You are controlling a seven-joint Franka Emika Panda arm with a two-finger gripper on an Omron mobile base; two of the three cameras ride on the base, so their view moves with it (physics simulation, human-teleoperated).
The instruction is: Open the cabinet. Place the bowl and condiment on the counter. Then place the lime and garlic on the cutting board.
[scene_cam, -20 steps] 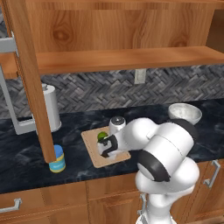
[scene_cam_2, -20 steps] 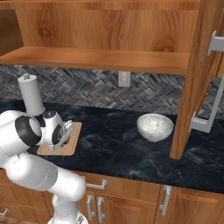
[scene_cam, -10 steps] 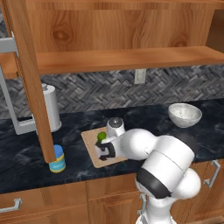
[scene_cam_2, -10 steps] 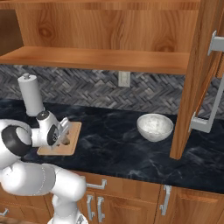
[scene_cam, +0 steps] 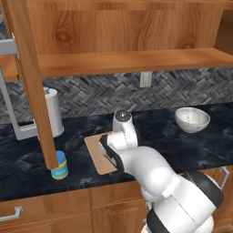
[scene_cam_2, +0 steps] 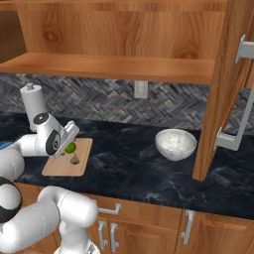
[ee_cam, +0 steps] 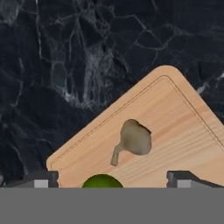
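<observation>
One flat light-wood cutting board is lying on the dark marbled stone counter, with bare stone open past its rounded corner. One tan garlic lump is sitting mid-board, clear of every edge; one bright green lime is resting just beside it. The two-finger gripper is hovering above the board, fingers spread wide, holding nothing. One grey-white speckled bowl and one blue-lidded yellow jar are standing on the counter, well apart from the board.
</observation>
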